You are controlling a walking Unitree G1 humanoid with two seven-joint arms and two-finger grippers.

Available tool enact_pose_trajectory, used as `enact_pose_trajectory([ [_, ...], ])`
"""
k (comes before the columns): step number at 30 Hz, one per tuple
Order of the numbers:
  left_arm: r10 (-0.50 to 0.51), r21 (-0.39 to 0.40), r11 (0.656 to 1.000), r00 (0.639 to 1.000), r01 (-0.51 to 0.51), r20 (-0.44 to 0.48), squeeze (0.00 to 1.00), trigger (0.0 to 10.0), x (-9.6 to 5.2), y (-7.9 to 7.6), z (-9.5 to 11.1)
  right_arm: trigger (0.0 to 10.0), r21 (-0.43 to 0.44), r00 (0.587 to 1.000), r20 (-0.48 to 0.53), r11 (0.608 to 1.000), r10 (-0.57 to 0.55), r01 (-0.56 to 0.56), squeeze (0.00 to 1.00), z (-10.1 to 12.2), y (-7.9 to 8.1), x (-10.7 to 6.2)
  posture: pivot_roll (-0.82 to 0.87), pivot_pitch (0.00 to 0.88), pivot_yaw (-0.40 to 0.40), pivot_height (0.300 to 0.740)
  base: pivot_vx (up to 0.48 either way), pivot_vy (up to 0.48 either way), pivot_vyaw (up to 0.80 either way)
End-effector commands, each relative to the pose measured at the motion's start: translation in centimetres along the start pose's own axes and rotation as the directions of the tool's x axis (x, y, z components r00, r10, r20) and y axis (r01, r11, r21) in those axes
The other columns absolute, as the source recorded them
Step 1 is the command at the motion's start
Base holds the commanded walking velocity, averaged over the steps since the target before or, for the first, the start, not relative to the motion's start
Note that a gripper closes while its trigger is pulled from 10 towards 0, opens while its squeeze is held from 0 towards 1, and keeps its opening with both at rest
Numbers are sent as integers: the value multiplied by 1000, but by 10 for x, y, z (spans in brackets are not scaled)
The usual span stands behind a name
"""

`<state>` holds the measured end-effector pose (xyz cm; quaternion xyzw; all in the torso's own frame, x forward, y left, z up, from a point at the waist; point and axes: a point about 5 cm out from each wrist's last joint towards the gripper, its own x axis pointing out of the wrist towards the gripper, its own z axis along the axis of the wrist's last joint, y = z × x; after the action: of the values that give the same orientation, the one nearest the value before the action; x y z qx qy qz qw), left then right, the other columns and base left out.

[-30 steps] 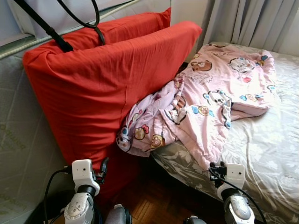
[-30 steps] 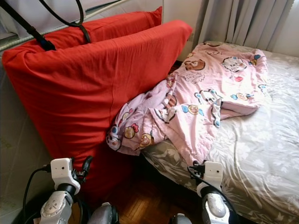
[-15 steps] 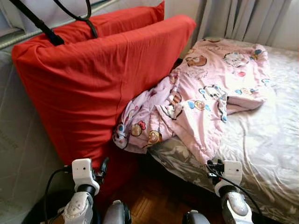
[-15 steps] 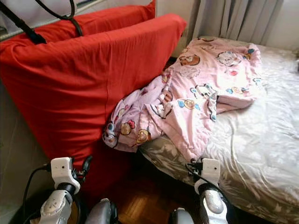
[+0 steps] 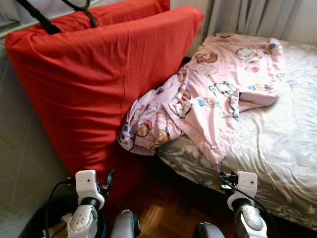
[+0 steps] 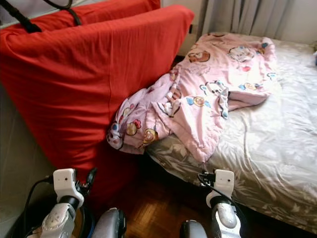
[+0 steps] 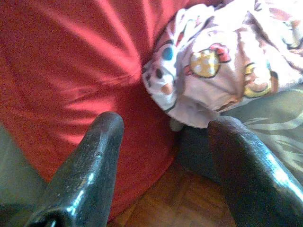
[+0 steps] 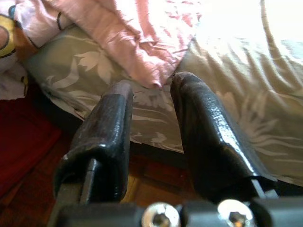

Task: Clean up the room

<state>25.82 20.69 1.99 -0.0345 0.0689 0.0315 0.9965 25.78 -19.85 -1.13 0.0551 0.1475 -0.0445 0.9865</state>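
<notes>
1. Here the pink cartoon-print blanket [image 5: 218,94] is lying crumpled across the near-left part of the bed [image 5: 282,158], its long axis running from the far right down to the near left, where one bunched end is spilling off the mattress edge against the red mattress [image 5: 94,94].
2. The left gripper [image 7: 163,156] is hovering well above the wooden floor [image 5: 163,208] in front of the red mattress with its fingers spread wide and holding nothing; the blanket's hanging end is lying just ahead of them, slightly to the right.
3. The right gripper [image 8: 151,125] is waiting near the bed's edge with its fingers parted and empty, and a folded corner of the blanket is sitting just beyond their tips.
4. Judging from this, either arm could be reaching the cloth, the right one being nearer the corner on the bed.
5. The blanket is looking soft, thin and quilted; the bed's grey leaf-patterned sheet is lying rumpled, and the red cover is looking smooth and faintly creased.
</notes>
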Motion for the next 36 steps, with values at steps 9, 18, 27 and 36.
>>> enact_pose_trajectory([
  [9,2,-9,1000,1000,-2,-2,0,10000,1,0,0,10000,6,1000,6,1000,-18,17,0,1,-3,0,-107,62,34,619,0,0,0],
  [18,6,-12,1000,1000,-6,-3,0,10000,1,0,0,10000,-1,1000,5,1000,-9,9,0,2,-2,1,-106,61,31,619,83,0,0],
  [27,6,-14,1000,1000,-6,-3,0,10000,1,0,0,10000,-8,1000,-2,1000,2,-2,0,1,0,1,-105,61,32,619,275,0,0],
  [36,7,-13,1000,1000,-7,-3,0,10000,2,1,0,10000,-7,1000,-3,1000,5,-5,0,1,2,2,-104,58,33,619,304,0,0],
])
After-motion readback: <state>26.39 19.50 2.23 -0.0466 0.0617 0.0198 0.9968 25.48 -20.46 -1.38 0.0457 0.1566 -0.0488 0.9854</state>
